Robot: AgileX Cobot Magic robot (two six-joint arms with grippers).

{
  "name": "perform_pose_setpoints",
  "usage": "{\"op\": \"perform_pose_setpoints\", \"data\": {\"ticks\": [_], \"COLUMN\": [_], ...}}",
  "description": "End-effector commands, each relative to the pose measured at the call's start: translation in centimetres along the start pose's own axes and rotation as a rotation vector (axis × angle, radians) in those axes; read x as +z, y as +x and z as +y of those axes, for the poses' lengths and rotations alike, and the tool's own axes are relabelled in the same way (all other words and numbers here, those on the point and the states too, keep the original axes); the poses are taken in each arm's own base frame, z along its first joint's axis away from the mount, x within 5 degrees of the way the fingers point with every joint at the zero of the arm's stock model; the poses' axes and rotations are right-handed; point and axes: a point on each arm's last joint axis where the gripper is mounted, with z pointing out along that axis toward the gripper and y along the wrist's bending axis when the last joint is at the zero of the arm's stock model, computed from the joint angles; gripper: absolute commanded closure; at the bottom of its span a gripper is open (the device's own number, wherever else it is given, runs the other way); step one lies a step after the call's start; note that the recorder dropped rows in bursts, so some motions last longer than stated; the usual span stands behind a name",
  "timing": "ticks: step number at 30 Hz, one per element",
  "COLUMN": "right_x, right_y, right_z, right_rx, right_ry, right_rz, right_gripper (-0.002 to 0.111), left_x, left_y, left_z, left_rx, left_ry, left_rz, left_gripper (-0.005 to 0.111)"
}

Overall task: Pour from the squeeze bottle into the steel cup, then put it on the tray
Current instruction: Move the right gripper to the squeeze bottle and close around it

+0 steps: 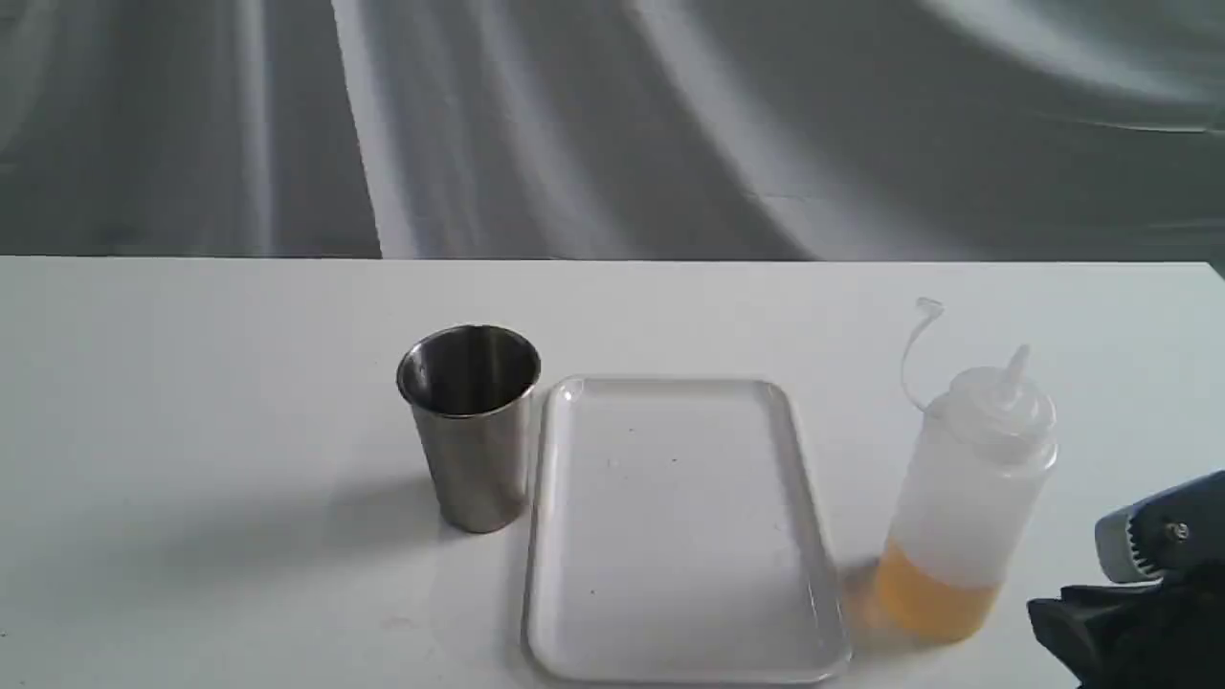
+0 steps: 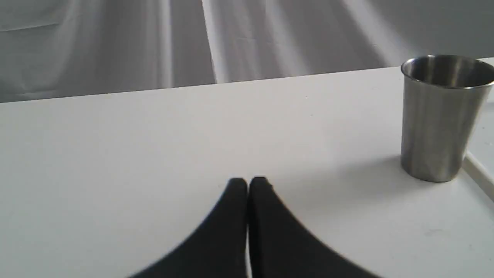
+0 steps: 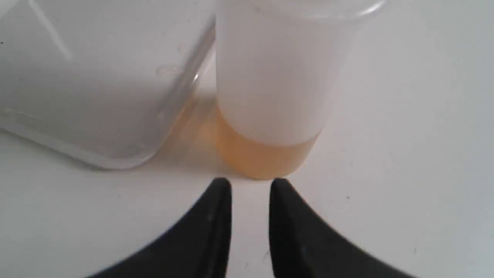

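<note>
My right claw (image 3: 250, 185) is narrow, a slit btwn the tips, holding nothing; the squeeze bottle (image 3: 272, 77) stands upright just ahead of it, beside the tray (image 1: 565, 411), cap off; the steel cup (image 1: 471, 431) is on the tray's other side. Risk: gap looks too tight for the body, so driving in w/o opening wider would shove or tip it; soft wall + open nozzle, a hard pinch may squirt early. Left claw (image 2: 247, 184) is pressed together, empty, well away from the cup.
</note>
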Motion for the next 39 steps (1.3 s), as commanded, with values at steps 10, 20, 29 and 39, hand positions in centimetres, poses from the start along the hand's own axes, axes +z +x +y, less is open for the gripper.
{"op": "perform_pose_setpoints", "data": {"ticks": [10, 20, 29, 39], "right_x": [0.0, 0.1, 2.3, 4.5], "right_y": [0.0, -0.1, 0.1, 0.5], "right_z": [0.1, 0.1, 0.0, 0.1], "right_rx": [0.124, 0.135, 0.130, 0.131], "right_ry": [-0.002, -0.002, 0.005, 0.014], "right_rz": [-0.015, -0.018, -0.049, -0.085], "right_gripper": [0.017, 0.016, 0.016, 0.016], "left_x": [0.0, 0.0, 0.0, 0.0], "left_y": [0.1, 0.1, 0.1, 0.1], "left_z": [0.0, 0.0, 0.0, 0.0], "left_rx": [-0.003, -0.003, -0.006, -0.003], "left_ry": [-0.001, -0.001, -0.001, -0.001], "left_rz": [-0.006, -0.006, -0.006, -0.006], "left_gripper": [0.107, 0.107, 0.107, 0.107]}}
